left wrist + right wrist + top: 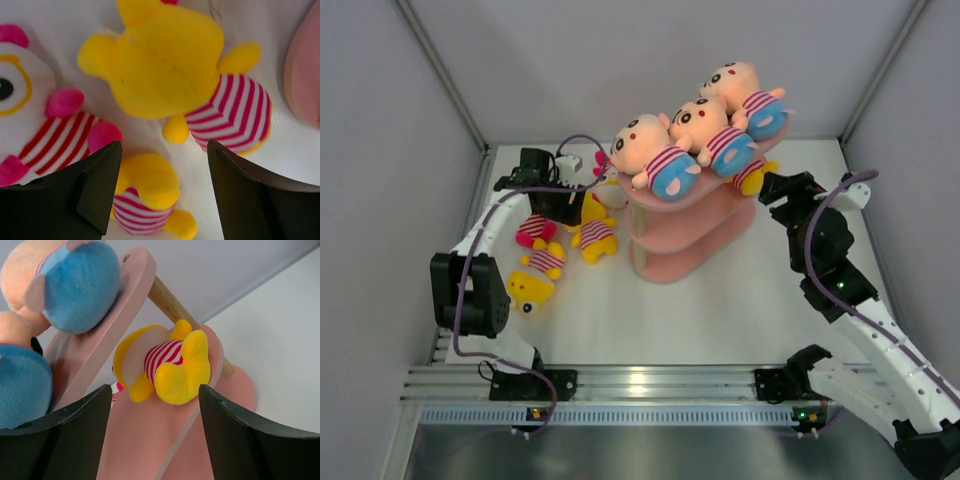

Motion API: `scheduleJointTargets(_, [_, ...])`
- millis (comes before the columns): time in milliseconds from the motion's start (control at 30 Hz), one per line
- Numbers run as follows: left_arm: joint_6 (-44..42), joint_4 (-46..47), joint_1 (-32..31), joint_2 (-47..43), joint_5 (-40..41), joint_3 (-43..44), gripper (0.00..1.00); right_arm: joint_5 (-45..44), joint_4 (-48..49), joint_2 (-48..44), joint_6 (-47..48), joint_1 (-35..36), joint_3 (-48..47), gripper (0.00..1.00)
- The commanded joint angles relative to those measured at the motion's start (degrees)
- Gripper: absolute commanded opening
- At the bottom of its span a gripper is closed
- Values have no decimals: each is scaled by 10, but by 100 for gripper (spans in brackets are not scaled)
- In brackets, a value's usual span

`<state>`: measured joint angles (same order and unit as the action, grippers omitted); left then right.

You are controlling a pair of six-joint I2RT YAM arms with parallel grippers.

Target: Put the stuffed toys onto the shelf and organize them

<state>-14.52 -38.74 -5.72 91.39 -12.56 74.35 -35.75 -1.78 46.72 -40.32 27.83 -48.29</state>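
Shelf (665, 262) is carrying three peach toys (705, 130) on its top tier and one yellow toy (165, 362) on the middle tier, while several loose toys (545, 262), seemingly about half the job, are lying on the table (720, 320) to its left, with the left gripper (164, 150) hovering wide above them and the right gripper (155, 390) standing wide near the yellow toy.

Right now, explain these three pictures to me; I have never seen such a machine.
Two robot arms with two-finger grippers stand at a white table. One picture looks down from above; the other two come from wrist cameras, the dark shapes being fingers. The pink shelf carries three peach dolls on top. The right gripper is open beside a striped yellow doll lying on the middle board. The left gripper hangs open over a yellow toy on the table. Nothing is held.
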Motion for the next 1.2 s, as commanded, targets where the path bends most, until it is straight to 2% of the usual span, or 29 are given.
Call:
scheduleJointTargets(0, [30,50,-6,54,-3,69,75,49,-18,-25,59,-9,3,70])
scheduleJointTargets(200, [23,51,-31,146,9,127,75,113,-56,-58,102,-8,0,71])
scheduleJointTargets(233, [26,53,-31,162,17,134,73,137,-63,-59,108,-9,-3,71])
scheduleJointTargets(367, [15,55,-31,184,56,157,46,182,-93,-68,125,-9,-11,71])
scheduleJointTargets(433, [7,55,-31,191,52,154,36,193,-101,-81,129,-9,-8,71])
scheduleJointTargets(467, [4,54,-31,193,50,148,26,194,-103,-84,131,-9,-6,71])
scheduleJointTargets(600, [3,53,-31,192,28,122,0,197,-115,-103,136,-9,-4,71])
scheduleJointTargets(700, [20,53,-31,144,39,91,0,256,-126,-105,158,-9,-19,71])
scheduleJointTargets(767, [28,53,-31,64,46,60,0,294,-135,-103,183,-8,-38,72])
scheduleJointTargets(933, [48,19,-30,-146,48,16,0,445,-144,-83,212,-8,-72,87])
scheduleJointTargets(1033, [64,-36,-30,-230,25,30,0,532,-126,-77,212,-6,-75,96])
scheduleJointTargets(1167, [83,-106,-30,-316,14,70,0,587,-108,-82,212,6,-81,98])
